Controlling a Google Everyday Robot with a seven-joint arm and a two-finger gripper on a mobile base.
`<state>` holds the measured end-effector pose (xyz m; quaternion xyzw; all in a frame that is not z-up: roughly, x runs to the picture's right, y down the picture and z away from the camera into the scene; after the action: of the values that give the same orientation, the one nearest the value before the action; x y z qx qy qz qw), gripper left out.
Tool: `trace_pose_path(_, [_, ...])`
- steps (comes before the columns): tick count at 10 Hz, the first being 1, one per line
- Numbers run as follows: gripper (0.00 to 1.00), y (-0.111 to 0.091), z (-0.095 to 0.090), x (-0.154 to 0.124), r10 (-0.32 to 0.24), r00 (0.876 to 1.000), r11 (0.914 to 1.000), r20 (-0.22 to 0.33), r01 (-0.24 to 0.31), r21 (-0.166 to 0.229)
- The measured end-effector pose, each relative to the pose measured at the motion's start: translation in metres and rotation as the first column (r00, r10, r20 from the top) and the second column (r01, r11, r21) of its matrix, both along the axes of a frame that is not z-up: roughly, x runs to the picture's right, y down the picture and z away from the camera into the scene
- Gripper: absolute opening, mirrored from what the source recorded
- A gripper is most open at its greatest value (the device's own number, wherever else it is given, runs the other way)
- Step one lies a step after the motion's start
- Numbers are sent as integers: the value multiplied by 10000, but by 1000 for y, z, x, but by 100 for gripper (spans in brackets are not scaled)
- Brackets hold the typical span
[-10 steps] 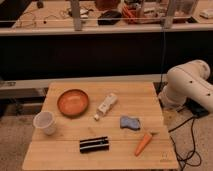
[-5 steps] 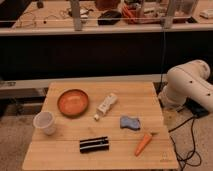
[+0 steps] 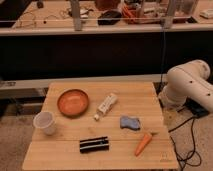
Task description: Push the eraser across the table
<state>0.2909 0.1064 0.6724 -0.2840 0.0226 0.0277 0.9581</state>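
We see nothing changed from the earlier frames. The eraser (image 3: 94,144) lies flat near the front edge of the bench (image 3: 135,97), between the cup (image 3: 44,122) and the carrot (image 3: 143,143), untouched. The arm (image 3: 187,85) stays folded off the bench's right side. The gripper is hidden from us there, its jaws wide apart and gripping nothing.
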Motion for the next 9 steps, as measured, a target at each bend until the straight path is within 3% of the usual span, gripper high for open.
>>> trace_pose_path(2, [80, 4, 1, -4, -89, 9999, 10000, 74, 89, -12])
trace_pose_path(6, [80, 21, 12, -46, -713, 9958, 9974, 577, 714, -2])
trace_pose_path(9, [80, 31, 12, -50, -1033, 9918, 9946, 749, 1036, -7])
